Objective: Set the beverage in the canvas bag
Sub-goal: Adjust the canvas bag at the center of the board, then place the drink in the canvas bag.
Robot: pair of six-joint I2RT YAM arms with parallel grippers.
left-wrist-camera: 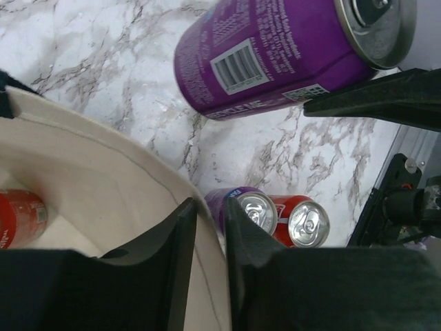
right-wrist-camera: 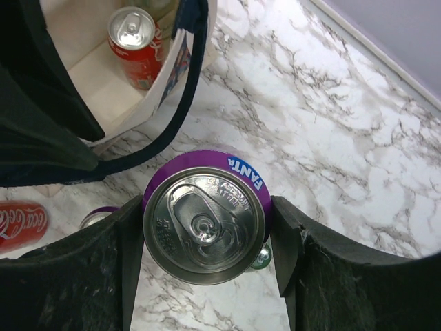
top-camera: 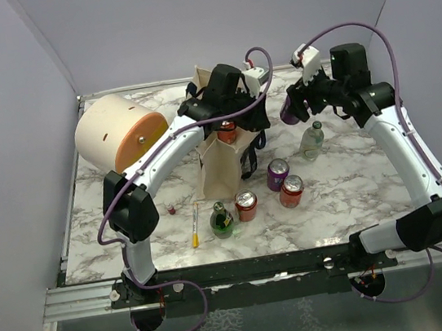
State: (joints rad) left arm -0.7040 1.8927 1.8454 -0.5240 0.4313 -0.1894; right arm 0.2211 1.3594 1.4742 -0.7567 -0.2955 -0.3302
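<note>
Two arms meet at upper centre of the top view: the right jaws clamp a purple Fanta can (right-wrist-camera: 204, 231) above the counter (top-camera: 356, 188), right of the canvas bag (top-camera: 220, 170), whose rim sits between the slightly parted left jaws, a red can (right-wrist-camera: 134, 41) inside.

The bag (top-camera: 220, 170) stands mid-table with a can (top-camera: 227, 132) inside. The drum (top-camera: 118, 135) lies behind and left of it. Right of the bag, the right gripper (top-camera: 290, 111) holds a second can (right-wrist-camera: 204, 227) above the table, with a bottle (top-camera: 311, 140) just nearer. A third can (top-camera: 277, 174) and fourth can (top-camera: 291, 191) touch at the bag's front right. A fifth can (top-camera: 246, 206), second bottle (top-camera: 222, 220) and pen (top-camera: 194, 228) lie before it.
</note>
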